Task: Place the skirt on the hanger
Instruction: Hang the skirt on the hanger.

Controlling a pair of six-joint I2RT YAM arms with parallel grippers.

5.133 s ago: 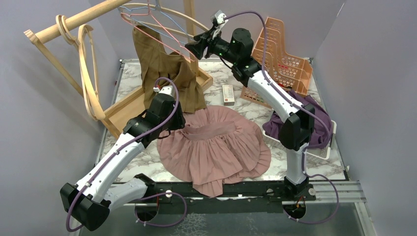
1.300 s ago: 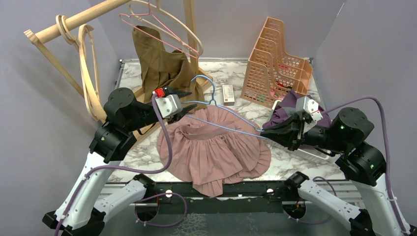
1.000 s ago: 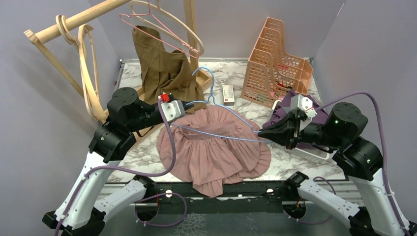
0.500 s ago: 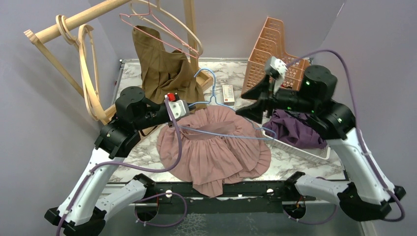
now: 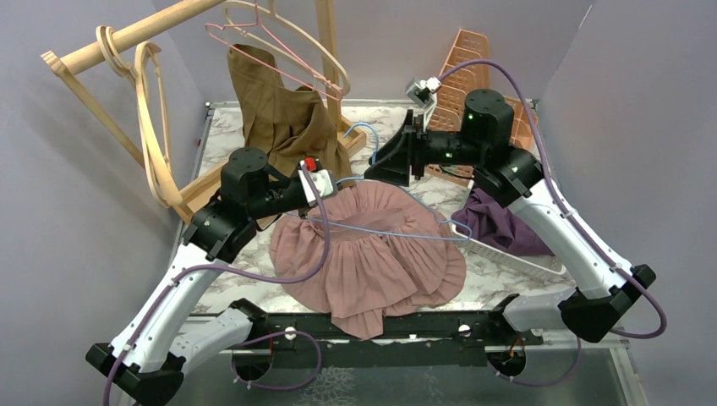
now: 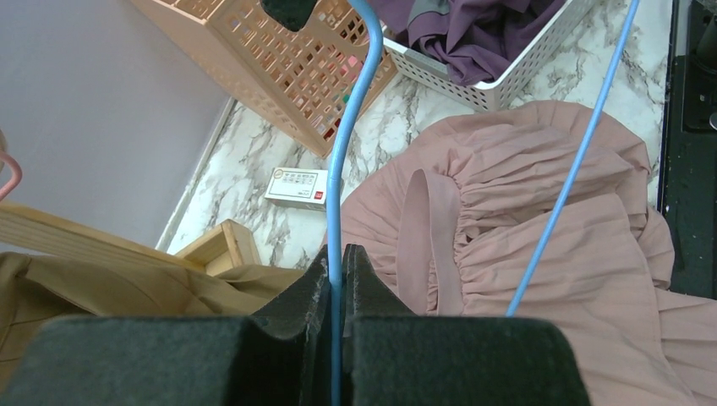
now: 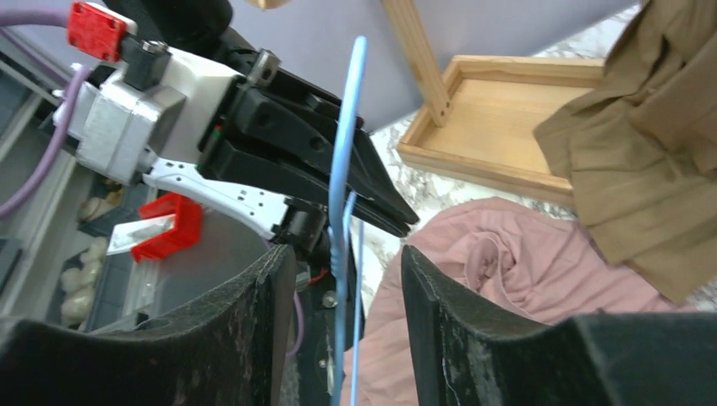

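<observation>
Left gripper point(image 6: 336, 258) clenched on the blue hanger point(image 6: 333, 220) wire, right gripper point(image 7: 345, 254) released with jaws either side of that wire near the hook end, pink skirt point(image 6: 592, 279) spread flat below both; the right should centre and close squarely before the left lets go.

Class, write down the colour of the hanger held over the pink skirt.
The hanger is light blue, clearest in the left wrist view.
</observation>
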